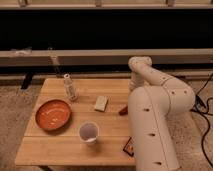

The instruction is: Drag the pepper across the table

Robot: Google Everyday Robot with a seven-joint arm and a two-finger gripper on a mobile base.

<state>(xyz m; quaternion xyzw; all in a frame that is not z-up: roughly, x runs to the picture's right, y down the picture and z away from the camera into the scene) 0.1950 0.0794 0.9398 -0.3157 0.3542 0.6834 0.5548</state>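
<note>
The pepper (pixel 123 110) is a small dark red tapered thing lying on the light wooden table (pixel 65 150), at its right side, right against the white arm's big lower link (pixel 150 130). The arm bends over at its elbow (pixel 140 64) and its wrist (pixel 134 82) points down towards the table just behind the pepper. My gripper is at the end of that wrist, hidden behind the arm's body, so its tip does not show.
An orange plate (pixel 52 114) sits at the left, a white cup (pixel 88 132) in front of the middle, a clear bottle (pixel 70 87) at the back left, and a tan block (pixel 101 103) in the middle. A red-and-black box (pixel 128 147) peeks out by the arm.
</note>
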